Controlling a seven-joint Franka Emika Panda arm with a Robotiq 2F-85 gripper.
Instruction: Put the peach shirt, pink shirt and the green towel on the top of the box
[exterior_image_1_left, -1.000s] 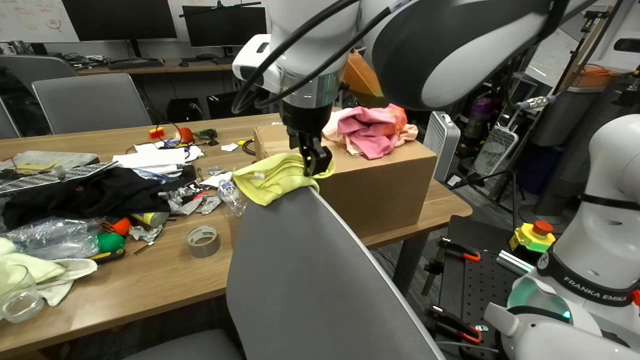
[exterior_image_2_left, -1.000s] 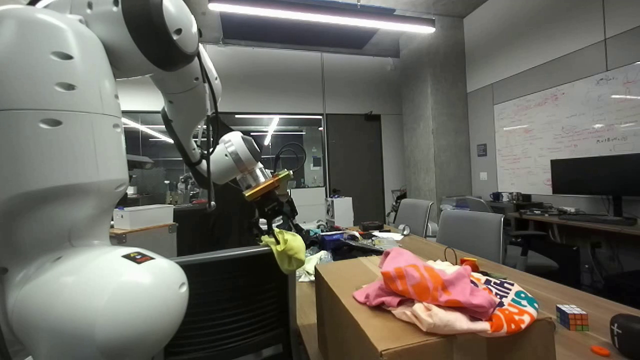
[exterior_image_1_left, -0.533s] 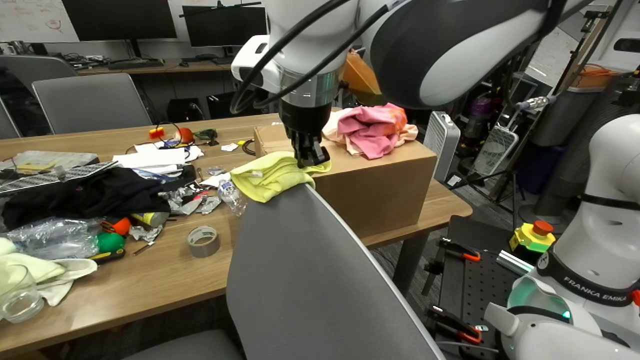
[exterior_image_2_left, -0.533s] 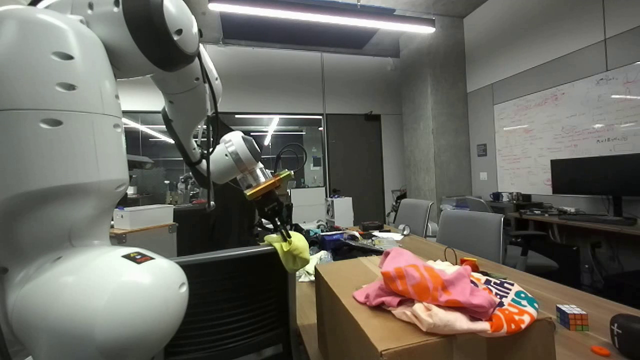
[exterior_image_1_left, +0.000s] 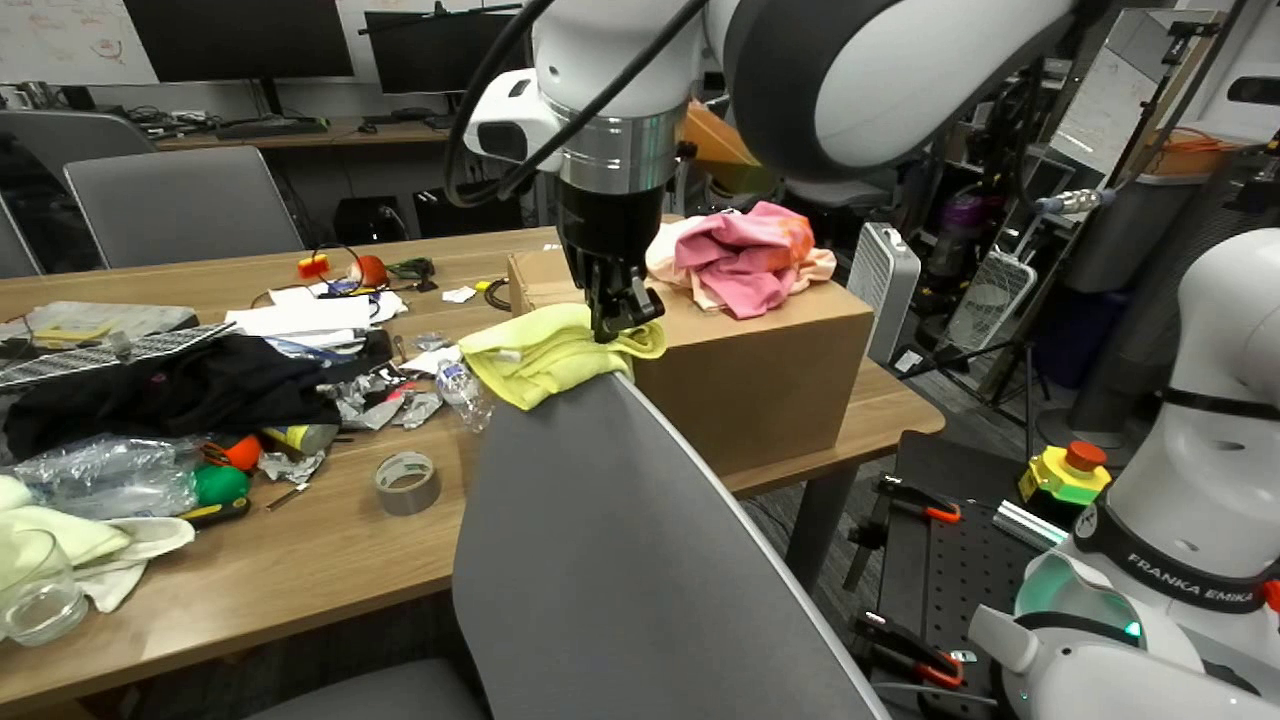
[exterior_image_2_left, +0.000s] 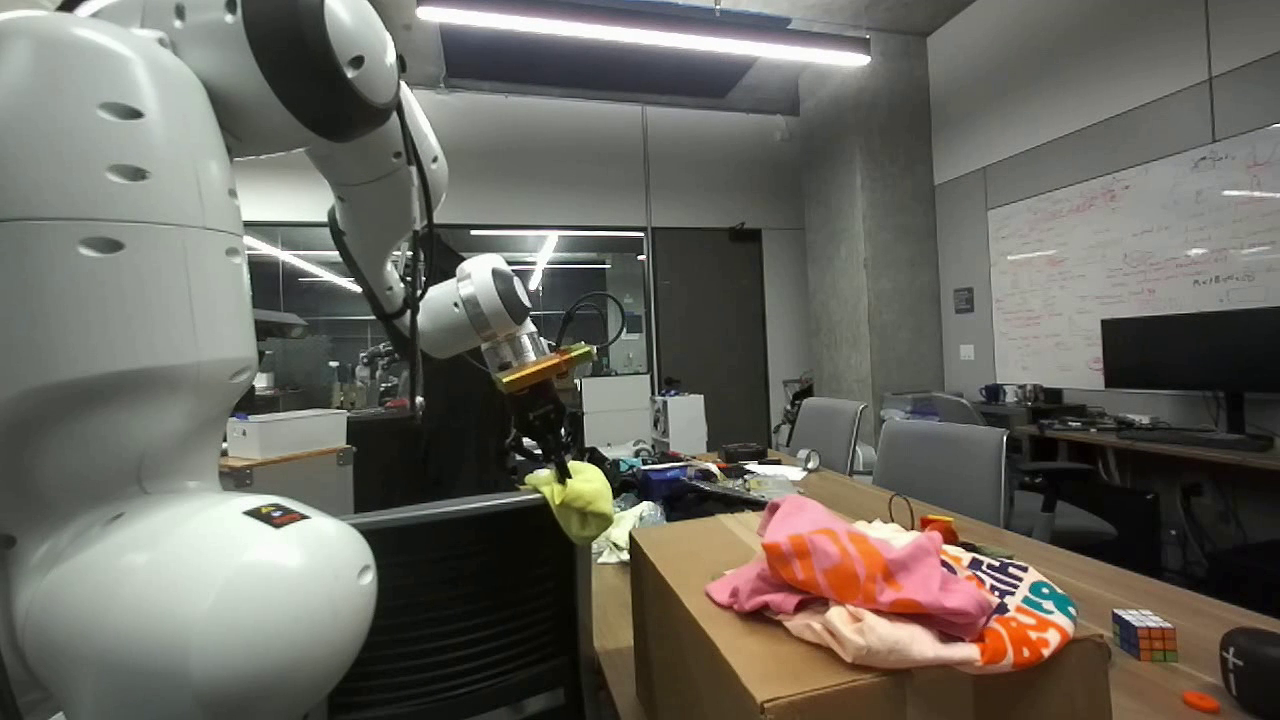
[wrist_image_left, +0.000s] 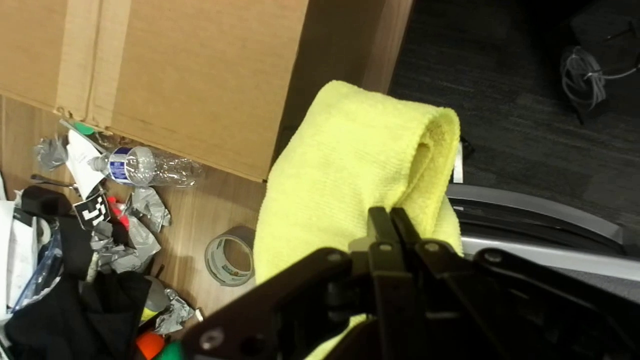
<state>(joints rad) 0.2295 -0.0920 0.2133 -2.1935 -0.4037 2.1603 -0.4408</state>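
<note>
Black cloth (exterior_image_1_left: 170, 400) lies at the left of the counter (exterior_image_1_left: 330, 570) in an exterior view. Next comes a roll of tape (exterior_image_1_left: 410, 502), then a clear bottle (exterior_image_1_left: 460, 388). To the right of them is the towel (exterior_image_1_left: 545, 350), yellow-green and folded over on itself. It rests on the top corner of a gray chair (exterior_image_1_left: 600, 520), near the box (exterior_image_1_left: 750, 400) but not up on it. The gripper (wrist_image_left: 390, 214) points down into the towel. In the wrist view its two tips are close together, right where the folds meet, so it seems to have a pinch of the towel — how big a pinch is too hard to see. Last comes the box top. On it is the pink shirt (exterior_image_1_left: 740, 262), bunched up, with the peach shirt (exterior_image_2_left: 865, 635) under it and poking out at the sides.

So two of the three things look done, and the job in hand is picking up the towel. The next move should be to lift it up off the chair, high enough that the loose end clears the box's edge. Then it needs to go right, over the box, and be let go beside the shirts. Slow is best — a small pinch could slip, or the towel could snag on the chair.
</note>
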